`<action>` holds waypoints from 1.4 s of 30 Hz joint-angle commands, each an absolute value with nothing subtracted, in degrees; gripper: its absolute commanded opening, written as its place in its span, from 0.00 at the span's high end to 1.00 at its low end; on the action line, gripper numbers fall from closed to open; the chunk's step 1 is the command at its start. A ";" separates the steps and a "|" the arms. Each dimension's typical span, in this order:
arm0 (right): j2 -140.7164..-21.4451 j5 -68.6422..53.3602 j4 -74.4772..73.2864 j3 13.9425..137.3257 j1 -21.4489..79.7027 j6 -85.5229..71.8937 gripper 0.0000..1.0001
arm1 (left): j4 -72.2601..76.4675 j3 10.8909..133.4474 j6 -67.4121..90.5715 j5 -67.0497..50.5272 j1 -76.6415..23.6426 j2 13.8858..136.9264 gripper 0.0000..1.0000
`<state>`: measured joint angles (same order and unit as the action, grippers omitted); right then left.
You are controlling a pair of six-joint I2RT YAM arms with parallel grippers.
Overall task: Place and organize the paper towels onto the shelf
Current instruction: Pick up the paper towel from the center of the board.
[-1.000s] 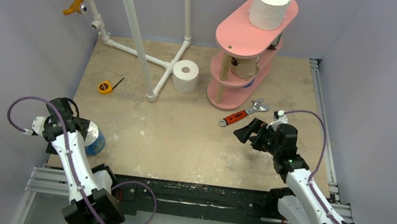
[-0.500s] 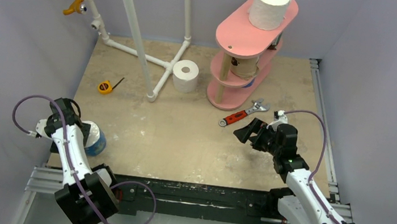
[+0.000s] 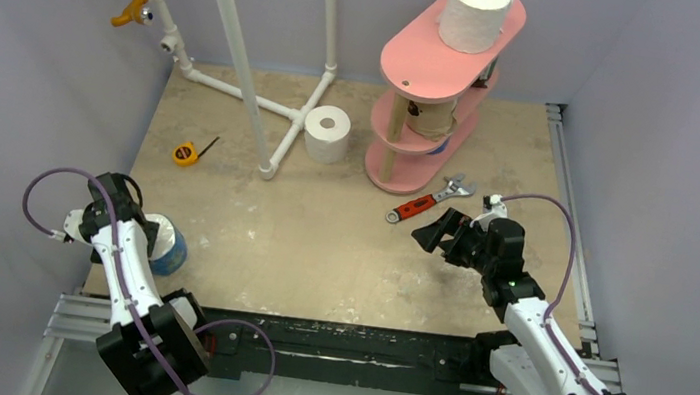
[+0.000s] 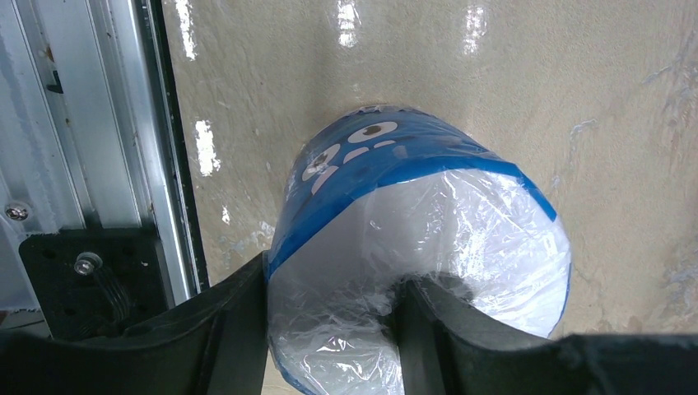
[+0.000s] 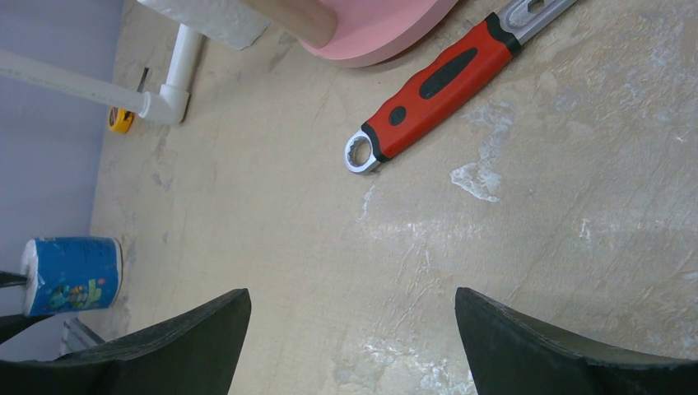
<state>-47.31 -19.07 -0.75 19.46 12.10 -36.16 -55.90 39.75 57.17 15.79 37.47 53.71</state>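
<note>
A blue-wrapped paper towel roll (image 3: 168, 250) (image 4: 395, 181) stands at the table's near left edge. My left gripper (image 3: 142, 232) (image 4: 329, 284) is shut on its wall, one finger outside the wrap and the other pressed into the plastic over the hollow core. The pink shelf (image 3: 423, 65) stands at the back, with a white roll (image 3: 477, 12) on its top board and a tan roll (image 3: 429, 117) on the middle board. Another white roll (image 3: 327, 134) stands on the table left of the shelf. My right gripper (image 3: 427, 235) (image 5: 352, 300) hangs open over bare table, holding nothing.
A red-handled wrench (image 3: 421, 204) (image 5: 436, 90) lies between the shelf and my right gripper. A yellow tape measure (image 3: 186, 153) sits at mid left. The white pipe frame (image 3: 243, 53) rises at the back left. A metal rail (image 4: 99, 148) runs beside the blue roll.
My left gripper's fingers have closed onto the blue-wrapped roll, and the left arm has shifted slightly. The right arm has not moved.
</note>
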 commanded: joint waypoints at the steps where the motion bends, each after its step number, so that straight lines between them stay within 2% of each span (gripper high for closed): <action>1: -47.26 -19.36 1.56 19.34 12.35 -35.42 0.03 | -55.06 38.49 55.09 13.30 37.64 52.79 0.65; 9: -47.89 -19.12 2.00 19.29 12.31 -35.46 0.04 | -56.45 41.46 51.32 10.29 36.18 45.76 0.72; 18: -49.43 -19.20 2.65 19.34 12.39 -35.51 0.04 | -60.50 46.89 53.39 8.34 26.77 35.15 0.84; 26: -49.02 -18.39 2.59 19.26 12.36 -35.42 0.04 | -62.41 51.27 55.83 6.71 13.42 29.89 0.85; 32: -49.57 -17.57 2.51 19.55 12.36 -35.33 0.04 | -62.67 52.44 54.56 3.39 7.08 29.20 0.84; 37: -49.48 -16.48 2.19 19.69 12.38 -35.24 0.04 | -61.82 54.70 52.32 2.80 0.85 31.32 0.84; 42: -49.82 -15.36 1.87 19.94 12.39 -35.14 0.04 | -59.46 56.94 51.10 5.95 -9.89 36.26 0.84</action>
